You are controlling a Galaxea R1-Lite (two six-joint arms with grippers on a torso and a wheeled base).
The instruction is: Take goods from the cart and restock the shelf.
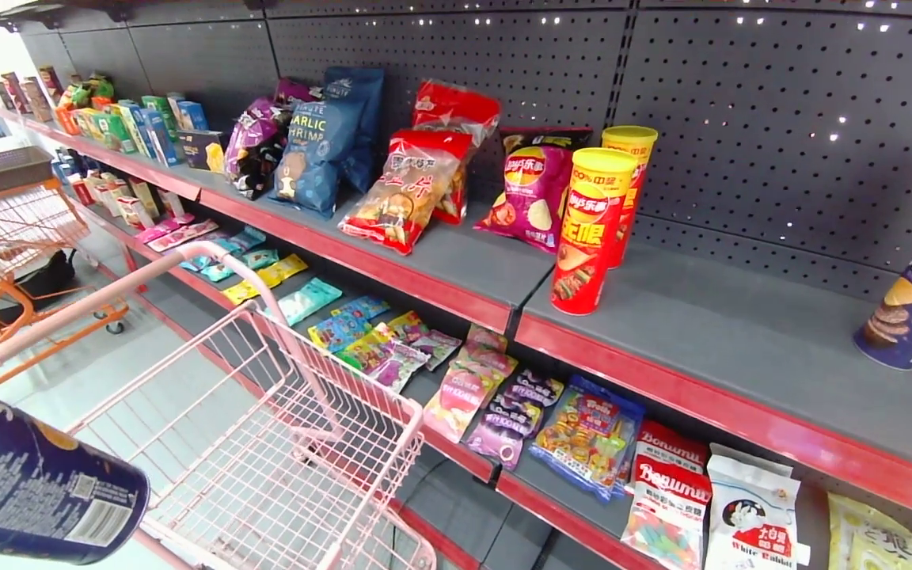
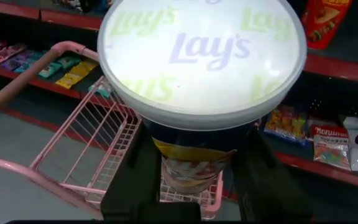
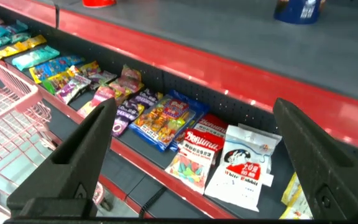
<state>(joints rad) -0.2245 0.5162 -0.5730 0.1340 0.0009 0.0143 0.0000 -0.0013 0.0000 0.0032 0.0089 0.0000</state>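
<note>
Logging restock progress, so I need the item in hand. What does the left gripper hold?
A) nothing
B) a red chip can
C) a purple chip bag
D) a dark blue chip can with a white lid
D: the left gripper is closed on either side of a dark blue can topped by a white lid.

A shop aisle — long red-edged shelves point(image 1: 741, 332) against a grey pegboard back wall point(image 1: 780, 119) carry rows of snack bags point(image 1: 404, 194), crisp cans point(image 1: 594, 229) and sweet packets point(image 1: 590, 431), with a pink wire cart point(image 1: 345, 366) and an orange cart point(image 1: 13, 229) standing alongside.
</note>
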